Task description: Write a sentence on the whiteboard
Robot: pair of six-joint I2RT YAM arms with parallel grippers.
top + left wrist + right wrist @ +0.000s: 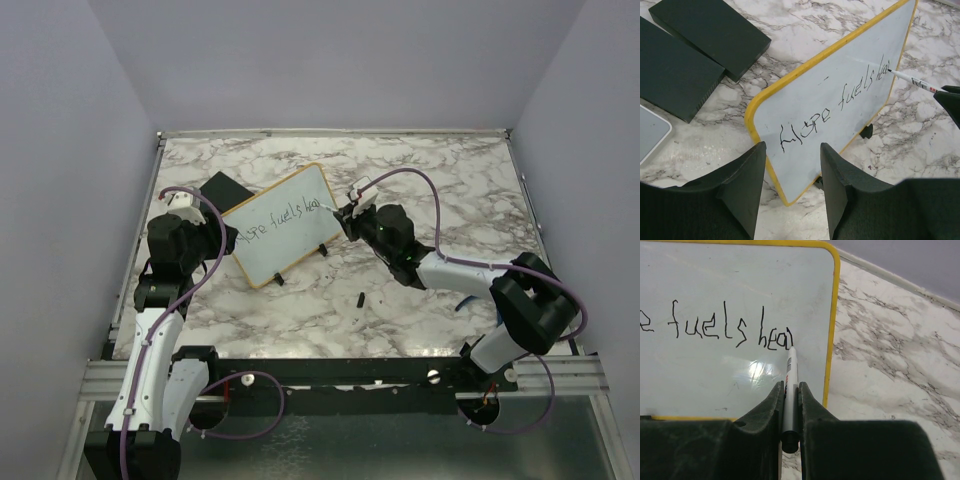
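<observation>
At the far left, the left pincer (792, 147) has its fingers set apart beside the left edge of the whiteboard (805, 95). They do not pinch the yellow frame. Just behind that end of the board, two flat black blocks (710, 30) lie on the marble bench (430, 180). The board stands tilted near the middle of the bench, askew to its edges. Across it runs the sentence (852, 92), which we read as "Hope fuels hea", the last letters unclear. At the right end of the line, the tip of a white marker (791, 362) touches the board. The right pincer (790, 386) is clamped narrowly on the marker's barrel. Nearer the arms, a small black piece (358, 298) lies alone.
</observation>
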